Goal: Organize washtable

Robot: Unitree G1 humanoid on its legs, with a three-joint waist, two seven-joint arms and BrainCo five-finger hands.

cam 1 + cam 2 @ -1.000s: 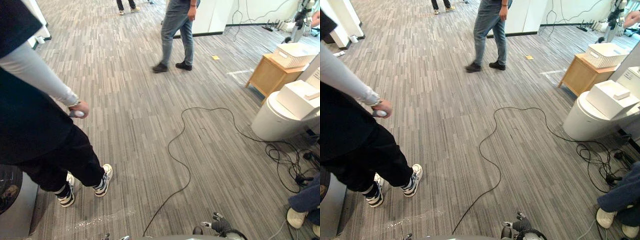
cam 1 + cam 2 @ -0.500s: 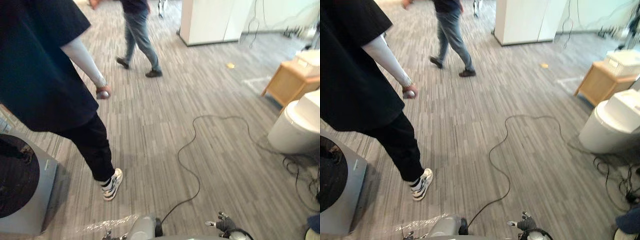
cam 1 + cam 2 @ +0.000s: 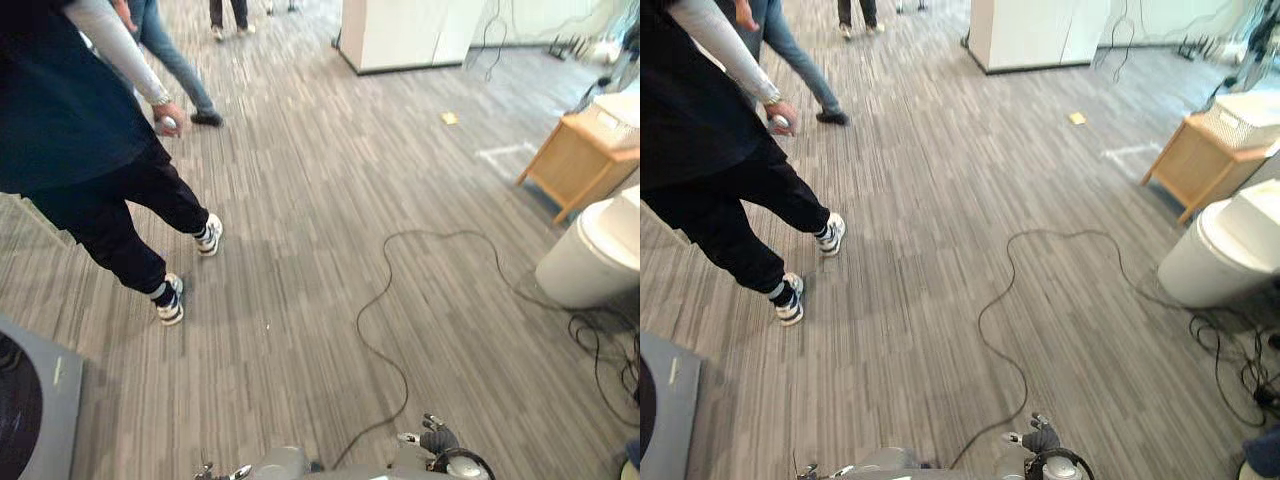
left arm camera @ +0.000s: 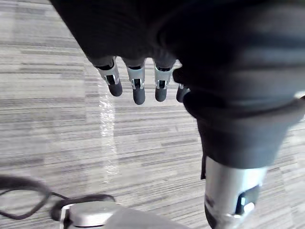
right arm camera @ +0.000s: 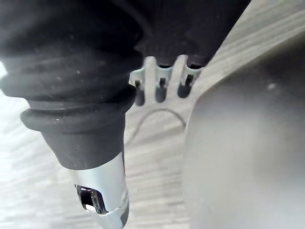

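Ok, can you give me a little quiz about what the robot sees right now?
1. True or false: the left hand is holding a cup.
2. What sits on top of the wooden table? A) a white basket B) a red ball C) a pair of boots
3. On which side of the robot does the person in black trousers stand?

Key: 1 false, its fingers hang straight and hold nothing; 2 A; 3 its left.
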